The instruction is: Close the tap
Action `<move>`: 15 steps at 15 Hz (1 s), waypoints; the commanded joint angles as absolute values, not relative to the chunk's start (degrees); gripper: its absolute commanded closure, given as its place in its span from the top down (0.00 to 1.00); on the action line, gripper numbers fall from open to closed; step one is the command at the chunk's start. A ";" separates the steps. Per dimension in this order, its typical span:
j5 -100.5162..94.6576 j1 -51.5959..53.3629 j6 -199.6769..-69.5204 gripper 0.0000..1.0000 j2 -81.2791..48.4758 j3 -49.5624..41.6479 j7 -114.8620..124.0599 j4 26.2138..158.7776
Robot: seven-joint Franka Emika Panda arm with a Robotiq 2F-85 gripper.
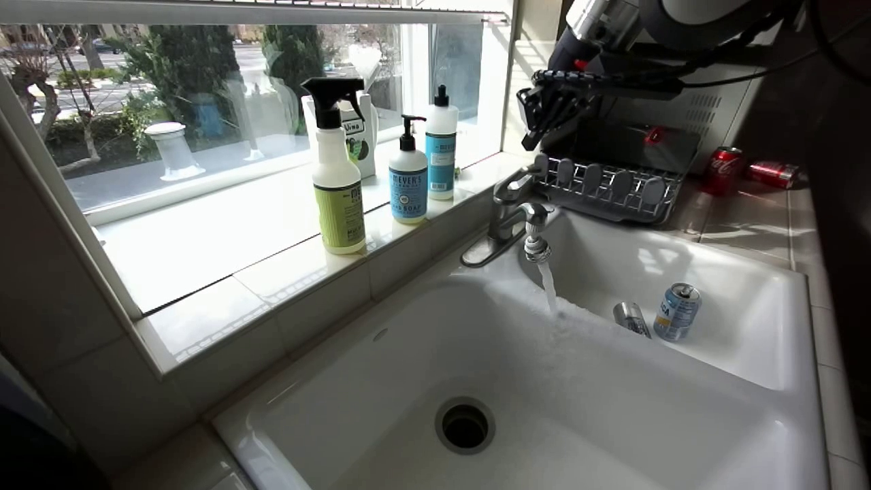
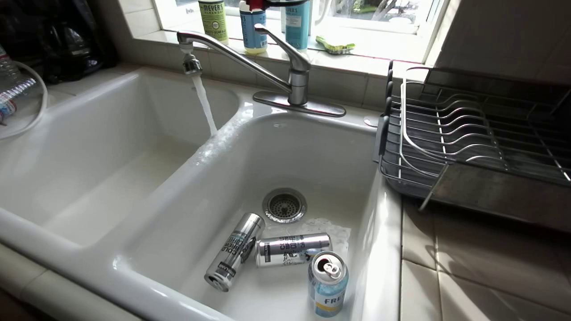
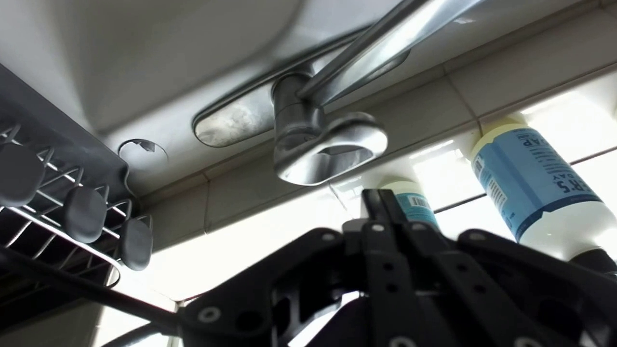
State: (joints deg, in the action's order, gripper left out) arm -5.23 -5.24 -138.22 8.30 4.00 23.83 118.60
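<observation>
Tap (image 2: 298, 84) running; your tool (image 3: 383, 200) closed up, holding nothing.
Both exterior views show you water (image 2: 204, 104) hitting the sink divider (image 2: 154, 203); wrist view misses it, shows lever (image 3: 299, 161) close-up.

Open air separated the gripper (image 3: 380, 205) from the tap (image 2: 298, 82); bottles (image 1: 408, 187) lined the sill (image 1: 292, 272) behind, a dish rack (image 2: 499, 191) stood nearby.
</observation>
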 commanded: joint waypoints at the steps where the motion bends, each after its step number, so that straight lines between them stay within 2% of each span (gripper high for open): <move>1: -6.52 -4.54 -140.84 0.00 7.37 3.04 24.41 119.48; 15: -5.34 -3.57 -139.83 0.00 7.84 3.27 24.80 123.47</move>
State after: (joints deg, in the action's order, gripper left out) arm -5.36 -4.91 -139.47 6.83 3.70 23.86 120.89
